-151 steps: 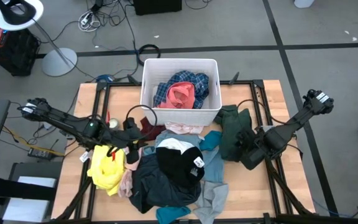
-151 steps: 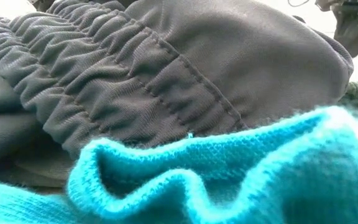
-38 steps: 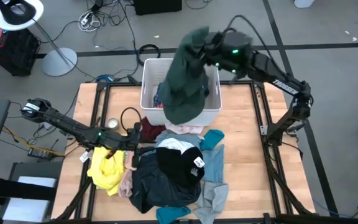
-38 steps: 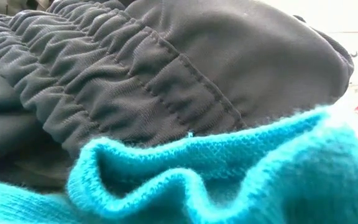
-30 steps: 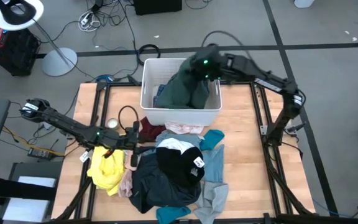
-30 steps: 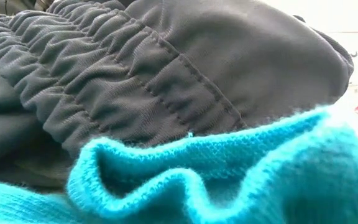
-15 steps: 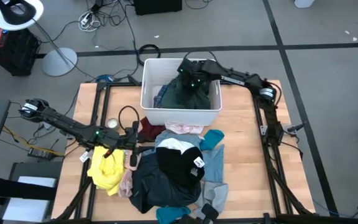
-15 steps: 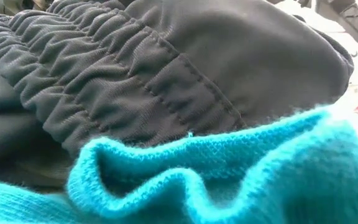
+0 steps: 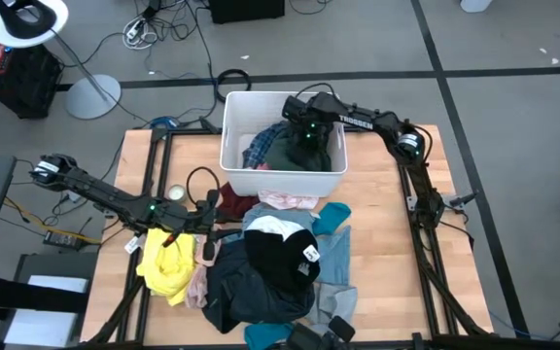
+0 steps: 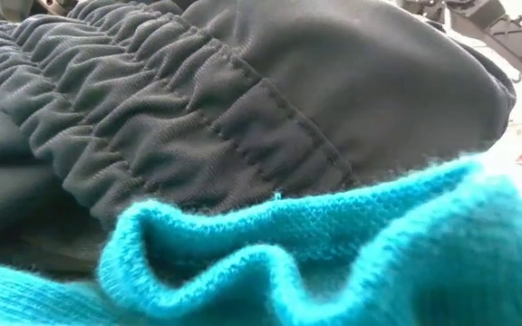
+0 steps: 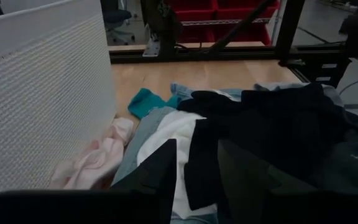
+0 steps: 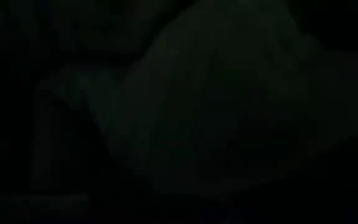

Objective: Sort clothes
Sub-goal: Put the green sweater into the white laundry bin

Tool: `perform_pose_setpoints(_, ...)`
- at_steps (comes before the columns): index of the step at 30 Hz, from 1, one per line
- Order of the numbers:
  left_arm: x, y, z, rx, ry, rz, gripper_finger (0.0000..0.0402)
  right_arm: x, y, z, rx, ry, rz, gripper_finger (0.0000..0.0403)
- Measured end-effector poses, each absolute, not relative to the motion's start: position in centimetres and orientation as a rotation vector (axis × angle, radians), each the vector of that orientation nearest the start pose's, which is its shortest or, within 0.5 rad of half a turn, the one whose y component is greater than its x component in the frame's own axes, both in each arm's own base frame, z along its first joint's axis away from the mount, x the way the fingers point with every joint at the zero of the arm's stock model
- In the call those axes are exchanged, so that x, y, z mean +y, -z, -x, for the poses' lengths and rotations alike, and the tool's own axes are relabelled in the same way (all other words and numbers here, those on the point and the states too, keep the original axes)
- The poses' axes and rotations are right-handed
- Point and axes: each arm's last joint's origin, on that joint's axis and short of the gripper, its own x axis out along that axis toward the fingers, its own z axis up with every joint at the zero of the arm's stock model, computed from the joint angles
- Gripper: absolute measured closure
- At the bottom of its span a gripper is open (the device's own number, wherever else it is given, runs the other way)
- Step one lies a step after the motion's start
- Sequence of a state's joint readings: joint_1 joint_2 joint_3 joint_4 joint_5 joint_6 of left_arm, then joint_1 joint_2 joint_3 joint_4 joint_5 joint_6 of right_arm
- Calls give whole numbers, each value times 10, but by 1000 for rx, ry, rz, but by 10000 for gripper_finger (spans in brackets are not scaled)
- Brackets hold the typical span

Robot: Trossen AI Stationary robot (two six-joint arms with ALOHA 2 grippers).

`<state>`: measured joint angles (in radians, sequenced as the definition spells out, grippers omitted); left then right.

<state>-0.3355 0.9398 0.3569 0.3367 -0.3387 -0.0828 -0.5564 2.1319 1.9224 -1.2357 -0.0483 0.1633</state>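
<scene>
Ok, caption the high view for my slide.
Right end effector over dark green garment in white bin.

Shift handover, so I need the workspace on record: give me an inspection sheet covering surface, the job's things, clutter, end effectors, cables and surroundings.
Surface: wooden table, bare on its right side.
Job's things: dark green garment and blue plaid garment in the white bin; pile of clothes mid-table; yellow garment at its left.
Clutter: small round white object on the table.
End effectors: right end effector over the bin; left end effector above the pile's left edge, part open.
Cables: black cable looped on the left arm; more on the floor.
Surroundings: lamp base on the floor.
</scene>
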Motion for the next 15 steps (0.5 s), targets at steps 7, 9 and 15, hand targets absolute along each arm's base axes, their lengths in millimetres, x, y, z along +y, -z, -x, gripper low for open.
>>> perform_pose_setpoints(7,-54,-207,-186,245,-29,-8,278,-206,-299,-337,1253,531,-528,190)
perform_pose_setpoints(9,-54,-207,-186,252,-30,-12,278,-198,-322,-326,1195,537,-511,191)
perform_pose_setpoints(15,-54,-207,-186,249,-32,-12,278,-160,-390,-290,1006,590,-402,194)
